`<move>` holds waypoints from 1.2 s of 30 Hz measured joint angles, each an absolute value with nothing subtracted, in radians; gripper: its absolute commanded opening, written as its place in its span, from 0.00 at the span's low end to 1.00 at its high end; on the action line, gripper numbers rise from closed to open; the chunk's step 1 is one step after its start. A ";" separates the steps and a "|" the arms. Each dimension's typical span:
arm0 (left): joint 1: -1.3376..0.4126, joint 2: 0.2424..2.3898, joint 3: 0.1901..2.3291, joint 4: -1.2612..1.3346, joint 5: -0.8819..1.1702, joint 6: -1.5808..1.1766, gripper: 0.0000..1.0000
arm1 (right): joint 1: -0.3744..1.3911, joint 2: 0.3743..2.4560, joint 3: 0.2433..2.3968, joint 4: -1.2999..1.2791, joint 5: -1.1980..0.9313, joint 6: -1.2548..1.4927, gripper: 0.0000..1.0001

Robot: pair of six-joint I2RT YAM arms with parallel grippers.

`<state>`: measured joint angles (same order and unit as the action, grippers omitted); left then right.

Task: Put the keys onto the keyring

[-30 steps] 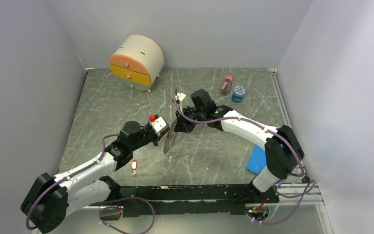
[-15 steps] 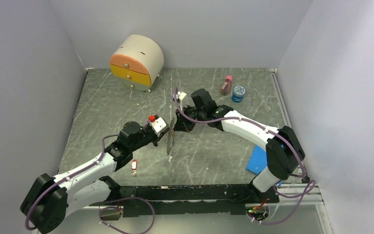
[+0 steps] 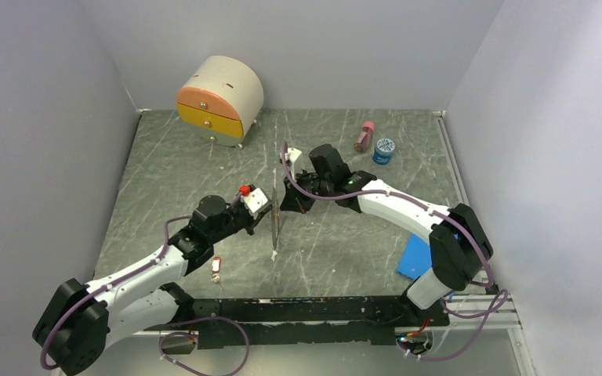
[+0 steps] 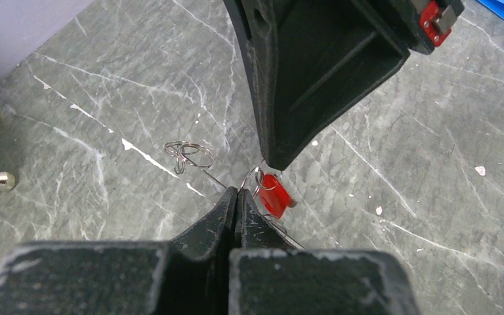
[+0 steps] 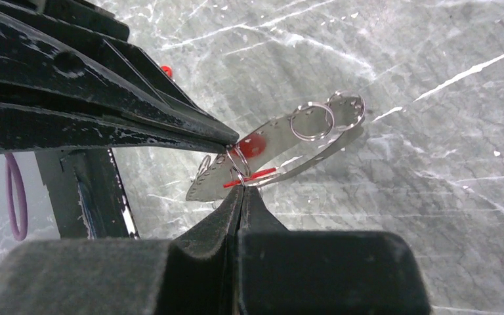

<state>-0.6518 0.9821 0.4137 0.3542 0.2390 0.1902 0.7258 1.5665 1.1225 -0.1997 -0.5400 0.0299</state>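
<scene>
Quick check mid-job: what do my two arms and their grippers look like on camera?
Both arms have white shells on the long links, left arm and right arm, with black joints and bases. A thin purple cable runs along each. The left gripper and right gripper are matte black and taper to narrow wedge tips. A white block sits at the left wrist.

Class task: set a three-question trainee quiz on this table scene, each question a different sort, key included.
1. True or false: the left gripper and right gripper both have open jaws.
2. The red-tagged metal key seen from above lies: A) on the grey marbled table beside the left arm; B) dangling above the table; C) threaded on the large flat shiny metal keyring.
3. What does the left gripper pinch?
Key: 1 false, both shut; 2 A; 3 the flat metal keyring.
</scene>
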 measured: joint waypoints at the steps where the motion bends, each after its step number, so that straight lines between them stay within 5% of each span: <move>1: -0.652 0.982 0.414 0.354 0.238 0.190 0.02 | 0.726 1.567 1.116 -0.198 -0.540 0.030 0.00; 36: -0.656 0.982 0.402 0.377 0.211 0.120 0.03 | 0.737 1.599 1.096 -0.192 -0.398 0.045 0.00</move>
